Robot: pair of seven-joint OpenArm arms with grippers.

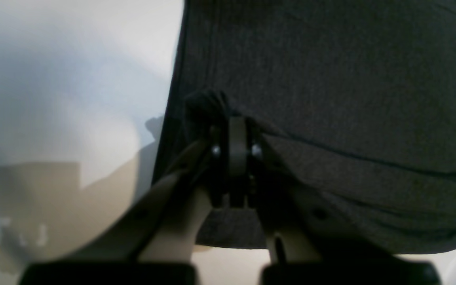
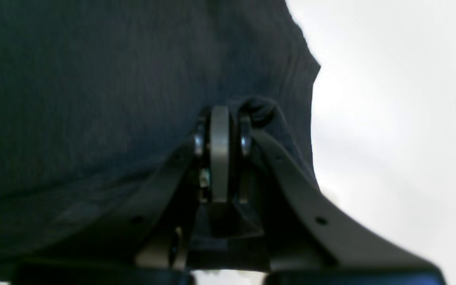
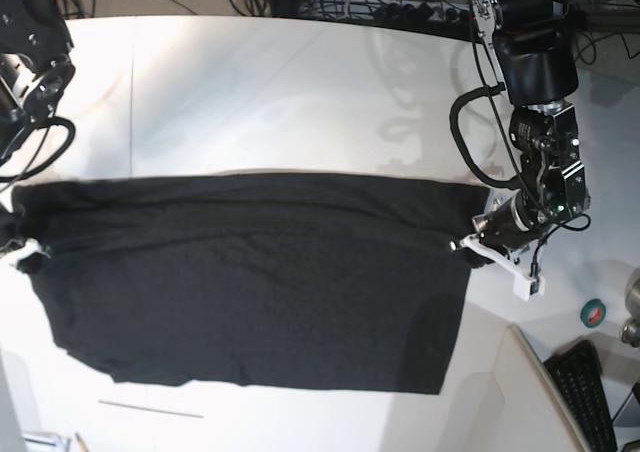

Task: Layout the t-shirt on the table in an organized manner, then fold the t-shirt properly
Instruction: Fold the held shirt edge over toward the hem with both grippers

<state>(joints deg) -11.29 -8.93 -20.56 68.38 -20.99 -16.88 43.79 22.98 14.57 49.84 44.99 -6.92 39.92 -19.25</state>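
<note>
Before me the shirt (image 3: 270, 302), plain black, lies wide across the white table (image 3: 290, 92), one long edge lifted into folds.

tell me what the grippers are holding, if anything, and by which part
Black fabric t-shirt, pinched at opposite ends of its folded-over edge: left gripper at one end, right gripper at the other

The t-shirt (image 3: 270, 292) is plain black, the table (image 3: 300, 92) white.
</note>
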